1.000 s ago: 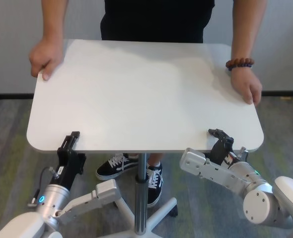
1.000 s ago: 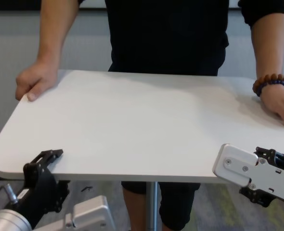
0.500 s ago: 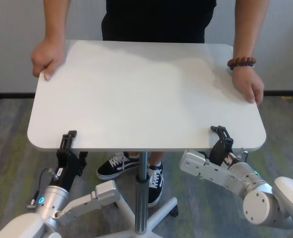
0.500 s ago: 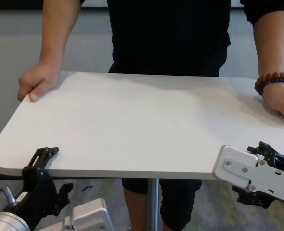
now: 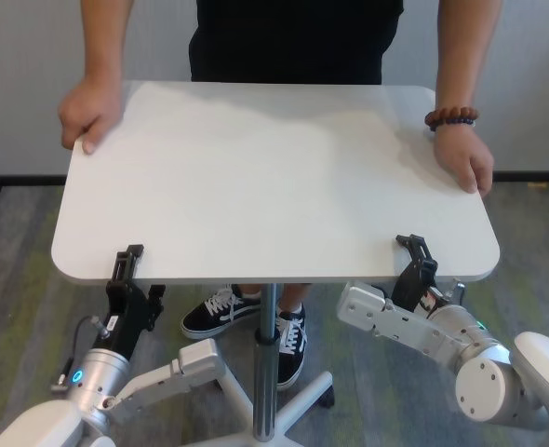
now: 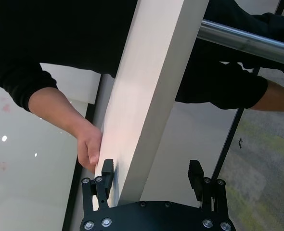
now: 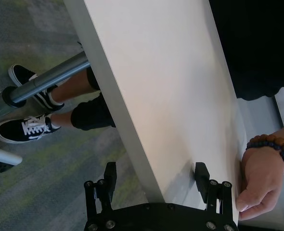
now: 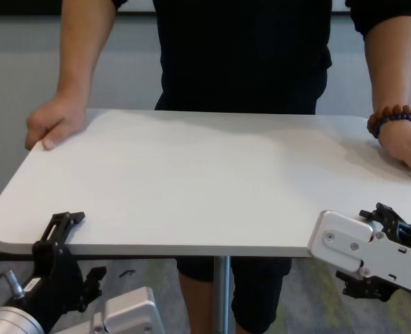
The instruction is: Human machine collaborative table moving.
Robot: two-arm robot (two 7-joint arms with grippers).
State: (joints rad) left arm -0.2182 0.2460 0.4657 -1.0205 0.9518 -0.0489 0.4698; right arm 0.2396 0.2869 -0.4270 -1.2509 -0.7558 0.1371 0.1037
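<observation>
Near edge of the large plain white rectangular tabletop on a slim metal centre pole: both robot arms sit here, below and against the rim.

Left black pincer gripper at the near-left corner. Jaws spread wide, one finger above the top surface, the other below; the left wrist view shows the thin edge running between them with a clear gap on the underside. Not clamped.

Right black pincer gripper at the near-right corner, on its silver-white boxy wrist housing. Jaws likewise spread apart, straddling the edge; the right wrist view shows space either side of the board.

Under the top: pole drops to a white star base on grey-green carpet.

Far edge: person in black short-sleeved top and dark shorts, black-and-white sneakers visible beneath. One bare hand curls over the far-left corner; the other hand, brown bead bracelet at the wrist, rests on the far-right edge.
</observation>
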